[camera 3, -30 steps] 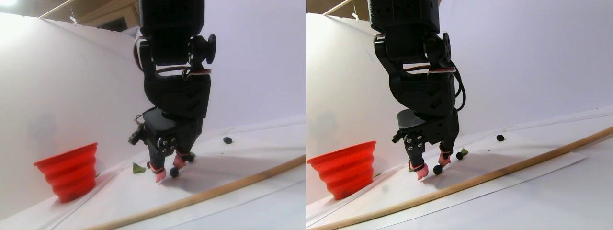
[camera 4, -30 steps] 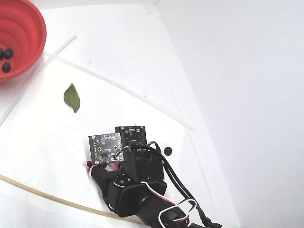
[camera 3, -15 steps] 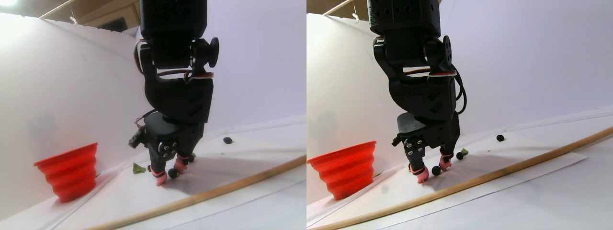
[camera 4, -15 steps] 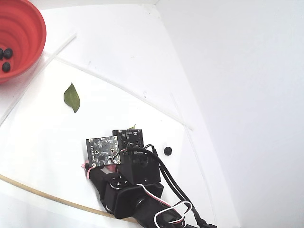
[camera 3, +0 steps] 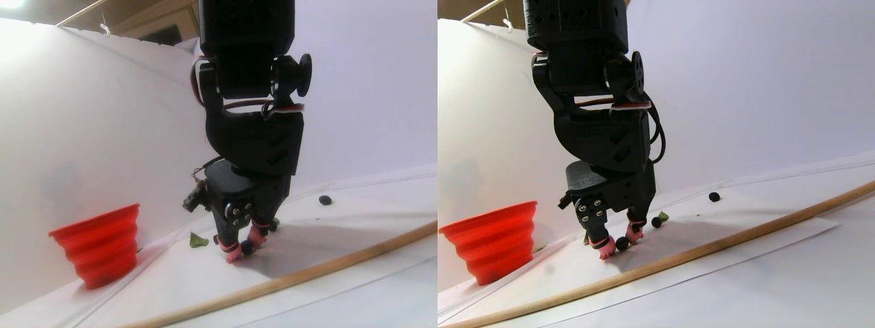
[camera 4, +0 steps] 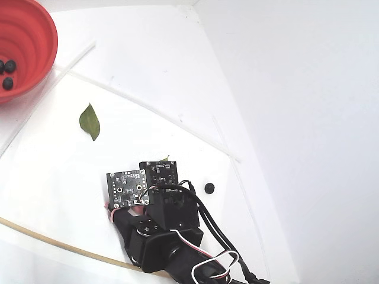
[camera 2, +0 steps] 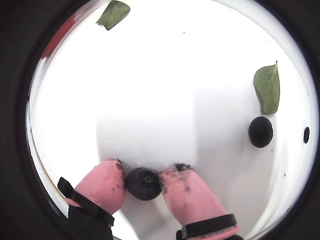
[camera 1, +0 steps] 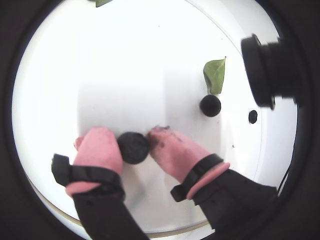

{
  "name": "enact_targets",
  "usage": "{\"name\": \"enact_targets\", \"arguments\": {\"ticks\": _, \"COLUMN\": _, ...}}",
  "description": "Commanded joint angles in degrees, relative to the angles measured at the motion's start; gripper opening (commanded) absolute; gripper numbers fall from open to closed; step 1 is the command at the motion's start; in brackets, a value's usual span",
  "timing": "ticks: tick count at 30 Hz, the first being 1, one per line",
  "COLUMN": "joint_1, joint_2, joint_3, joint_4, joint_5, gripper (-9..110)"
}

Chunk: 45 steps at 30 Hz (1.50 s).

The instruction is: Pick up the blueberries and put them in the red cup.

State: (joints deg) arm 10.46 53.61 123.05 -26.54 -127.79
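White table [camera 4: 154, 89]: broad bare stretch between arm and cup. Red cup [camera 4: 23, 41]: far top-left corner in fixed view, three berries inside. Gripper [camera 2: 143, 181]: pink fingertips clenched on one blueberry [camera 2: 143, 183], at table level. Second blueberry [camera 2: 260, 131] beside green leaf [camera 2: 267, 88], right; third [camera 4: 209, 188] well apart.

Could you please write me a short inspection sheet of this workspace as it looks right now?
Surface: white paper-covered table, wooden stick along its near edge.
Job's things: red cup with three blueberries inside; one blueberry between the pink fingertips; another blueberry beside a leaf; a third farther off.
Clutter: two green leaves.
Grippers: gripper closed on the berry at table level.
Cables: wires along the arm.
Surroundings: white backdrop.
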Motion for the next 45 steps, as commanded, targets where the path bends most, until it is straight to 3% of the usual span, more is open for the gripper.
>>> {"name": "enact_targets", "arguments": {"ticks": 1, "joint_1": -0.79, "joint_2": 1.14, "joint_3": -1.58, "joint_4": -0.70, "joint_5": 0.26, "gripper": 11}}
{"name": "enact_targets", "arguments": {"ticks": 45, "joint_1": -12.04, "joint_2": 18.11, "joint_3": -2.02, "joint_4": 8.70, "joint_5": 12.30, "gripper": 10}}
